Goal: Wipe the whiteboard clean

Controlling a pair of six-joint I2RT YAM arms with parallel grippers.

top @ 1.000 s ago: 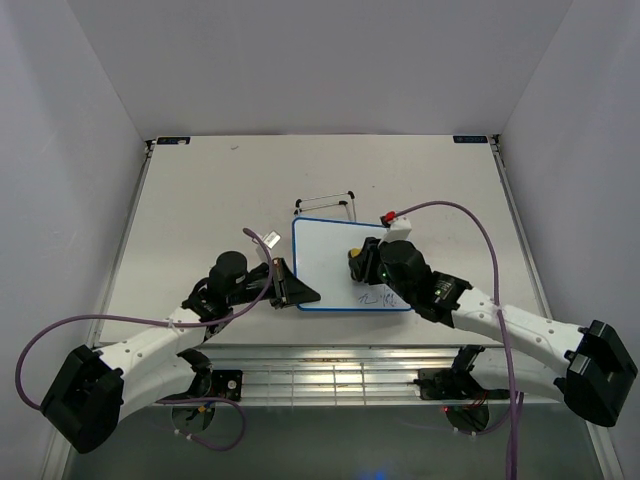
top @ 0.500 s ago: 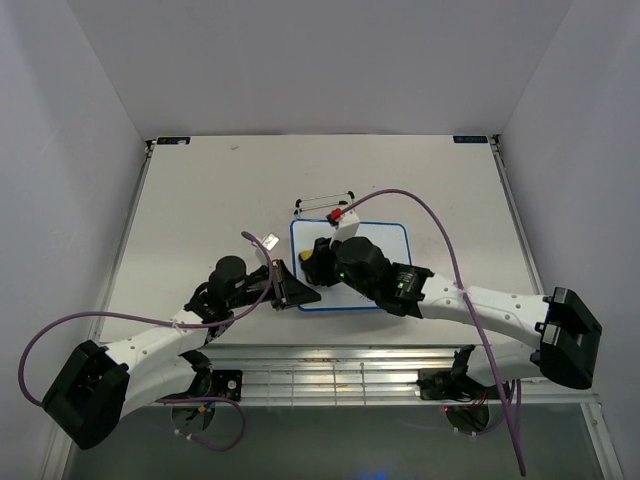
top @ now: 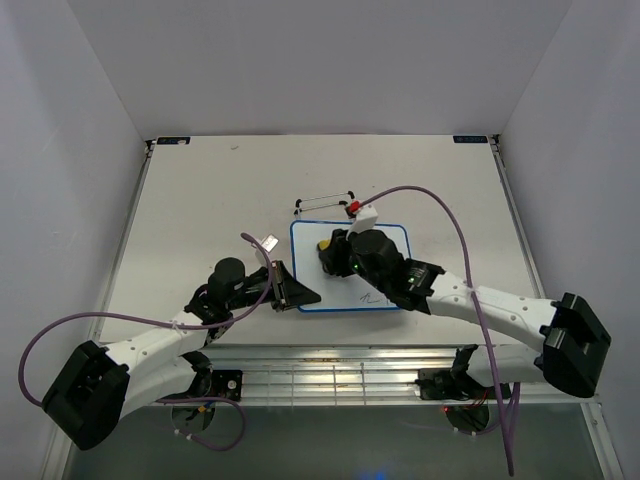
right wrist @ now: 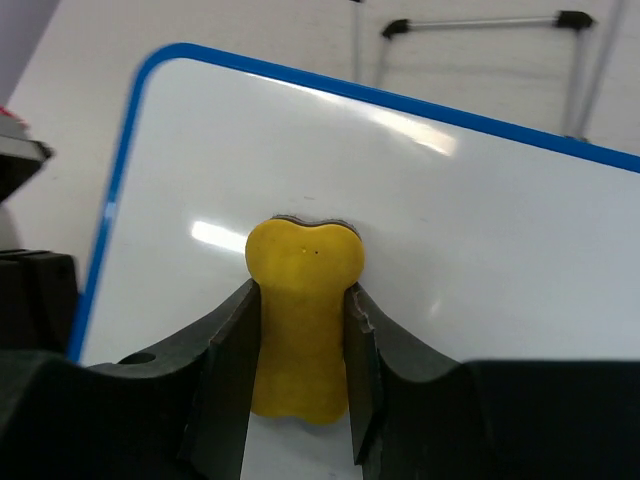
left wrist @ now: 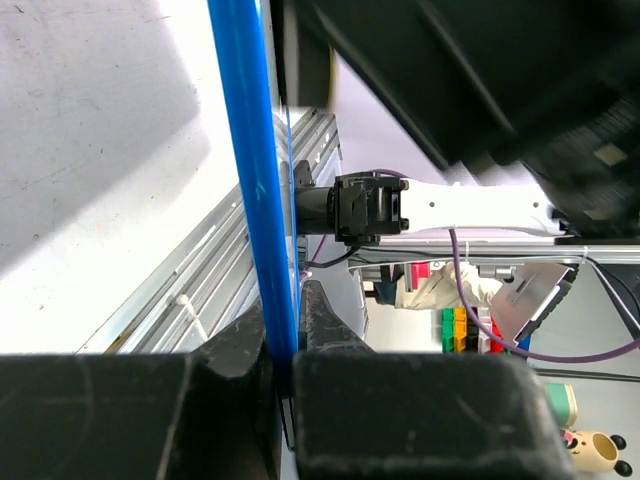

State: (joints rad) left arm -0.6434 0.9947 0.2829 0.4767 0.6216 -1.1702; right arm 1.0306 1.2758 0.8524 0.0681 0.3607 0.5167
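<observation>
1. Left gripper [top: 292,291] sits at the near-left corner of the whiteboard [top: 306,262]. In the left wrist view the fingers [left wrist: 225,365] are closed onto the board's blue frame [left wrist: 250,180], one on each side, and the edge runs straight up between them.
2. The whiteboard is held up at a tilt over the table [top: 200,200], around mid-table and nearer the arm bases than the far edge. Long sides run left to right.
3. Wire stand [top: 325,201] lies on the table just behind the board's far edge. The right wrist view shows it [right wrist: 480,25] past the frame.
4. Yellow eraser [top: 325,244] is over the board's far-left area. The right wrist view shows it [right wrist: 303,320] end-down against the white surface [right wrist: 450,230], with a thin dark pad edge at the contact end.
5. Right gripper [top: 330,252] has both fingers clamped on the eraser's narrow waist [right wrist: 300,296], touching on both sides.
6. Blue handwriting [top: 367,297] remains near the board's near edge, right of centre and partly under the right arm. Can't read it.
7. The surface around the eraser looks clean white with glare streaks.
</observation>
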